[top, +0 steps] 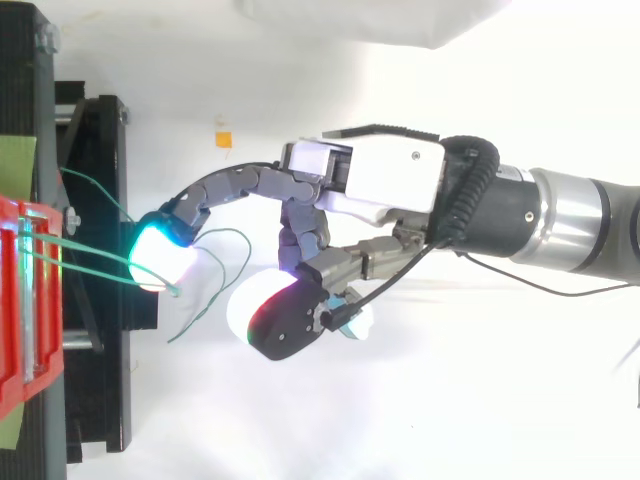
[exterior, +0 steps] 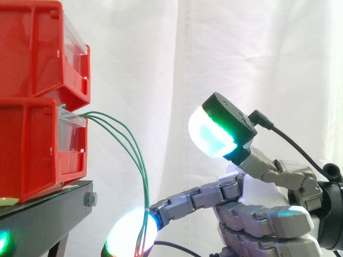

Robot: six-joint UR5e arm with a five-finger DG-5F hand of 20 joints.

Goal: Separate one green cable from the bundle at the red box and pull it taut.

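Robotics lab test rig, plain white curtain (exterior: 214,48) hung behind the hand (top: 385,180), stacked red storage bins (exterior: 32,144) on a black metal stand (exterior: 48,214) just ahead of it

Cables (exterior: 145,187) leave the lower bin (exterior: 37,152) (atop the stand (exterior: 48,214)); hand (exterior: 257,214) rightward.

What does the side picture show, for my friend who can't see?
A robot hand reaches in from the right and touches one glowing fingertip to three green cables drooping from the lower red bin. Its thumb points up, away from them.
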